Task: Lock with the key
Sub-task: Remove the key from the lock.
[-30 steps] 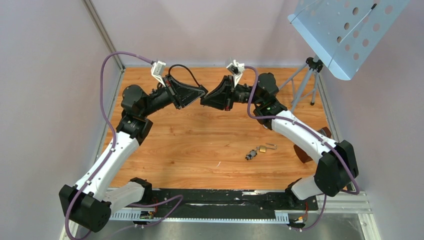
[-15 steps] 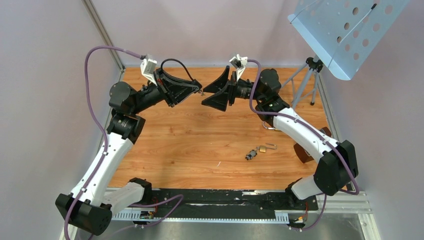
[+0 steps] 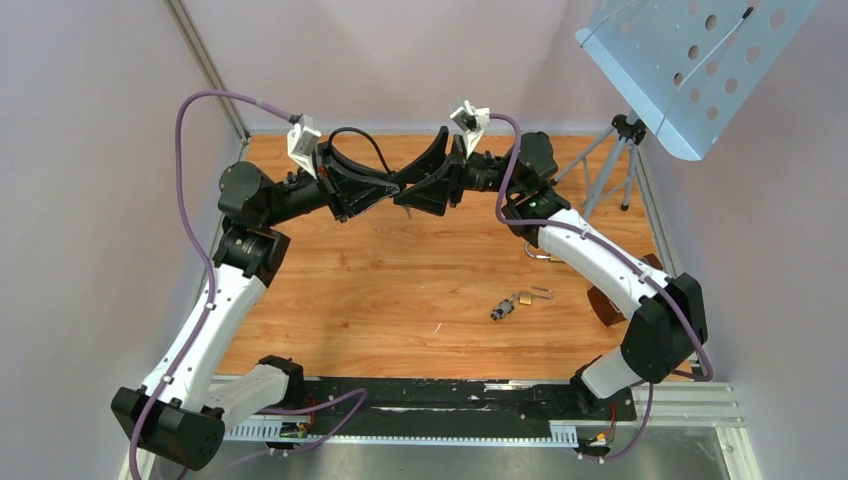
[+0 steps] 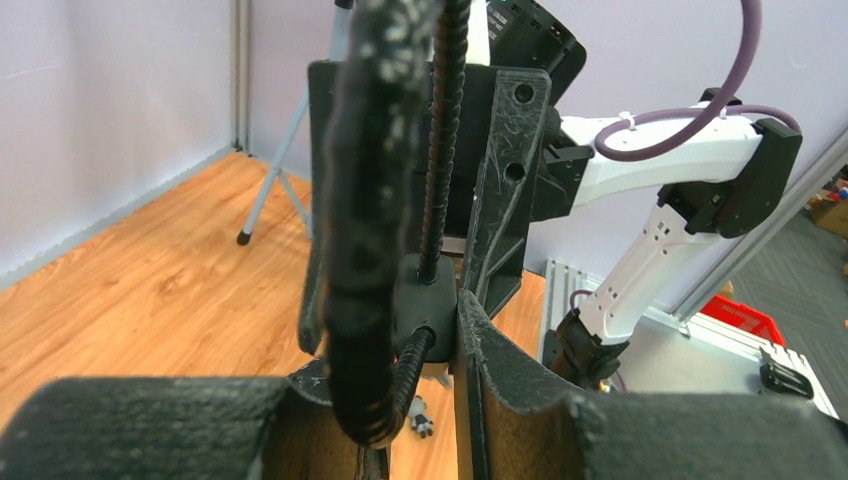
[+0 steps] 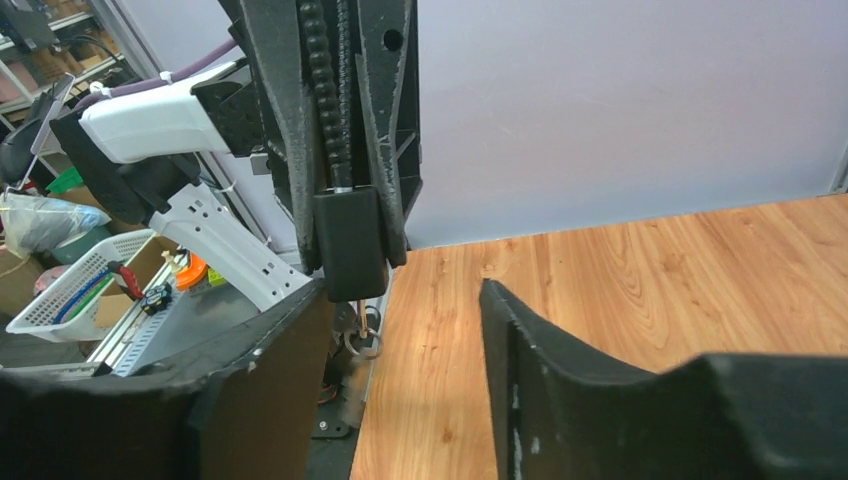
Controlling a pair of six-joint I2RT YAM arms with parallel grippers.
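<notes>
The left pincer (image 3: 398,188) is closed on the black cable lock (image 5: 350,245) and holds it straight up and down, high above the desk (image 3: 400,290). A small key (image 5: 360,322) hangs from its bottom end. The right pincer (image 5: 400,290) is open just beside it, so it looks nearest for turning.

We see a worktop (image 3: 400,290) of warm, faintly glossy wood grain. The fingers (image 5: 560,370) are rough, matt black plastic; the arm shells (image 3: 200,340) smooth white plastic. The key (image 5: 358,320) and padlock (image 3: 524,298) look like shiny brass. At the far right corner, a perforated stand (image 3: 690,60) of matt pale-blue metal.
</notes>
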